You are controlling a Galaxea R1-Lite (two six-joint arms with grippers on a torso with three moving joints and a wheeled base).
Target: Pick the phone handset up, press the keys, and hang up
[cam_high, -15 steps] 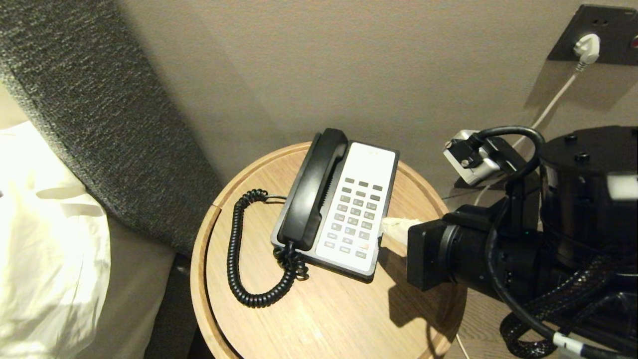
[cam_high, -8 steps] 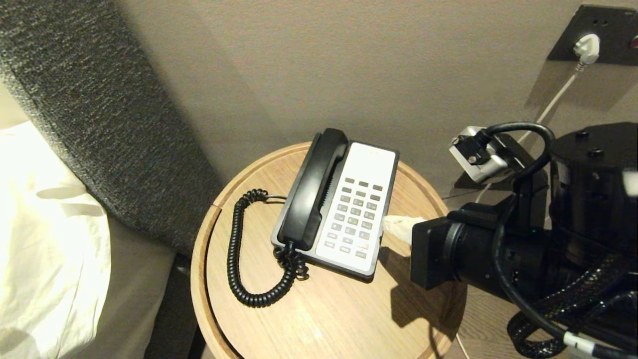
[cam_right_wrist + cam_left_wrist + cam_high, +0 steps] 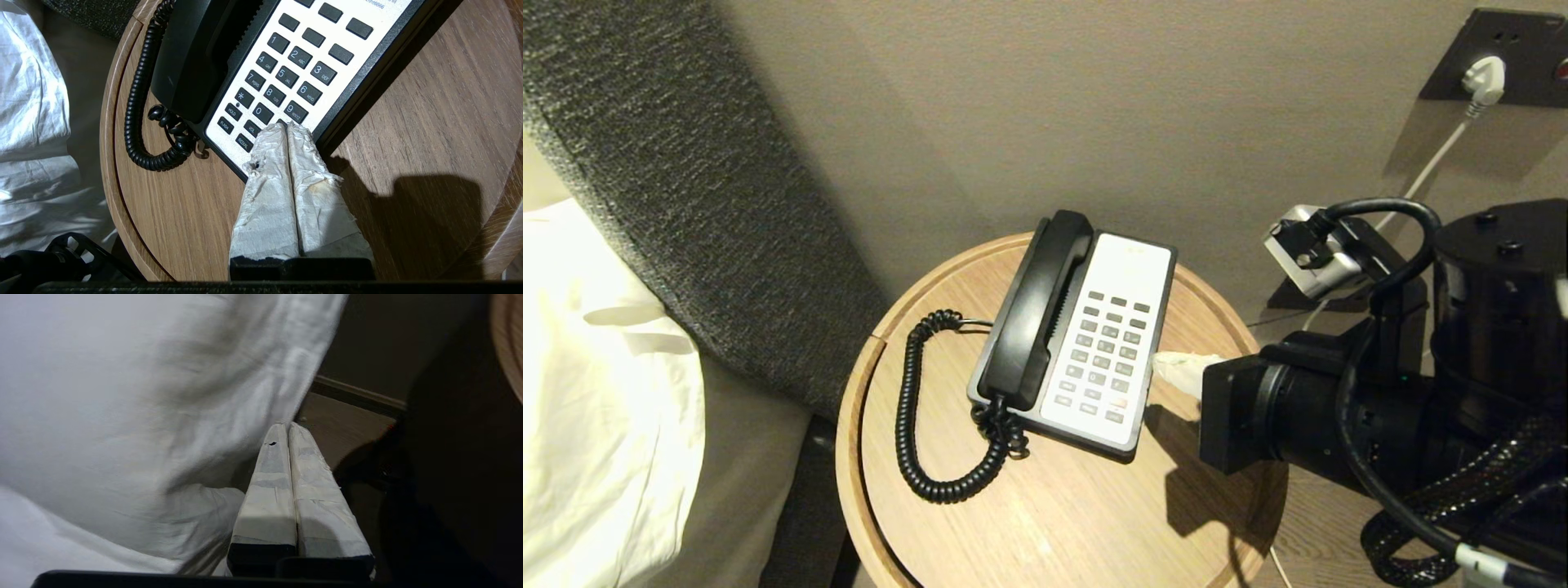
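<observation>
Black, glossy, curved plastic phone handset (image 3: pixel 1036 310) lies in its cradle on the black-and-white phone base (image 3: pixel 1131 261) on the round wooden worktop (image 3: pixel 1054 506). Right gripper (image 3: pixel 286 127), closed and empty, has its tips at the dark grey keys (image 3: pixel 286 75). Left gripper (image 3: pixel 286 428) is closed beside white bedding (image 3: pixel 122 416).

Round wooden side table (image 3: pixel 1054 506), raised rim: carries 1 black-and-white phone base (image 3: pixel 1131 273) with handset (image 3: pixel 1033 314) cradled; coiled cord (image 3: pixel 911 425) lies on the wood.
</observation>
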